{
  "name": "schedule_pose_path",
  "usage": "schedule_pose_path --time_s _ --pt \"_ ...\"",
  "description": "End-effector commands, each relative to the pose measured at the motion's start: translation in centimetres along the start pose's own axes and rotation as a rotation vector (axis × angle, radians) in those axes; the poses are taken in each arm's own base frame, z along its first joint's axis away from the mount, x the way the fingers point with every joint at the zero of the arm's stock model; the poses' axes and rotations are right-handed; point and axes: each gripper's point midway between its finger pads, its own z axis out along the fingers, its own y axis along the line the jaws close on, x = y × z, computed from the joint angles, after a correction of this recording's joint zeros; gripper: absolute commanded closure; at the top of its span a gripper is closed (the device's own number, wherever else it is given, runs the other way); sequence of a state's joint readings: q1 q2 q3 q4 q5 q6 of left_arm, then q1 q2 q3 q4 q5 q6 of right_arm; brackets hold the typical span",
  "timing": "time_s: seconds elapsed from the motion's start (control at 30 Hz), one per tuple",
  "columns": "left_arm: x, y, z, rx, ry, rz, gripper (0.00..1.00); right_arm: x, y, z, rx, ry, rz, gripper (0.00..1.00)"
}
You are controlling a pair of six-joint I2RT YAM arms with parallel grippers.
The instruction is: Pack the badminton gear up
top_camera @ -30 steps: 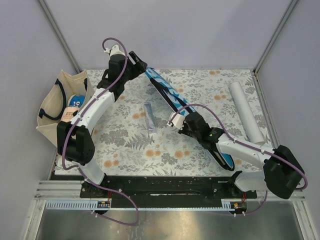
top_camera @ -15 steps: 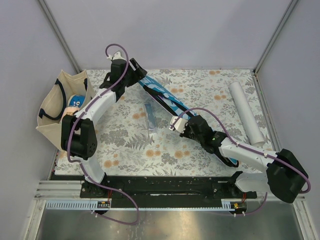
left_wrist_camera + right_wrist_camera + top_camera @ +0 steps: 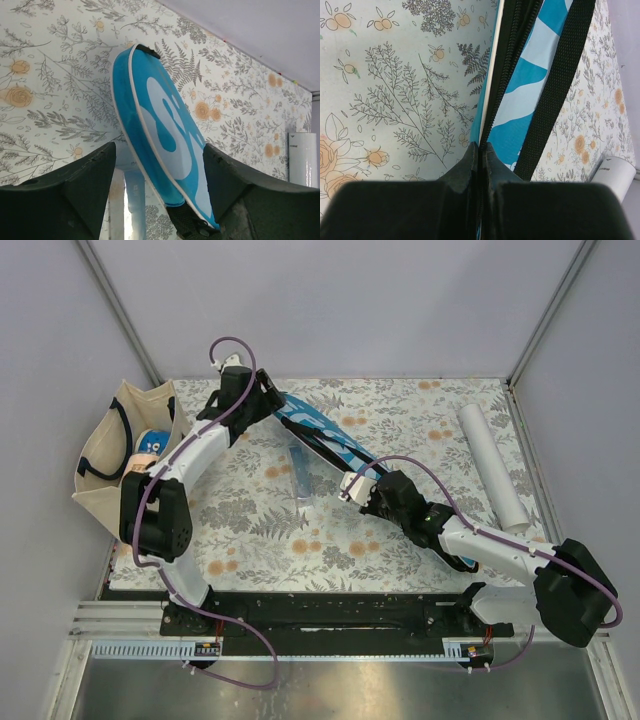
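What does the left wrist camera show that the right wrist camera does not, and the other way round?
Only the left wrist: the rounded end of the blue cover, with a large white S, framed by the open left gripper. Only the right wrist: the black zip and black strap, with the right gripper shut on the cover's zip edge. Both: the blue cover, the flowered tablecloth and the white tube.
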State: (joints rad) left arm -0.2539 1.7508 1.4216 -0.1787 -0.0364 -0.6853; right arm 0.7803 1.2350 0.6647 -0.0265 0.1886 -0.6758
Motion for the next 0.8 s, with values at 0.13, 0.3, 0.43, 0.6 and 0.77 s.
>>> schedule_pose_path --time_s 0.13,0.3,0.43,0.6,0.77 --pt "-1.7 0.3 -1.7 0.002 -0.034 -0.078 0.27 -3.7 -1.6 -0.6 0.046 -0.143 0.013 1.00" --pt "-0.2 0.0 -0.5 0.079 0.022 -0.181 0.35 -3.7 -1.4 -0.5 0.039 -0.145 0.010 1.00" --pt "0.0 0.2 0.0 0.102 0.049 -0.226 0.41 -3.9 -0.9 -0.4 0.015 -0.154 0.015 1.00" --pt "0.5 -0.1 0.5 0.165 0.090 -0.301 0.56 -3.8 -0.7 -0.3 0.005 -0.155 0.020 0.99" --pt "0.4 -0.3 0.3 0.208 0.103 -0.355 0.80 -4.0 -1.1 -0.1 0.022 -0.144 0.039 0.93"
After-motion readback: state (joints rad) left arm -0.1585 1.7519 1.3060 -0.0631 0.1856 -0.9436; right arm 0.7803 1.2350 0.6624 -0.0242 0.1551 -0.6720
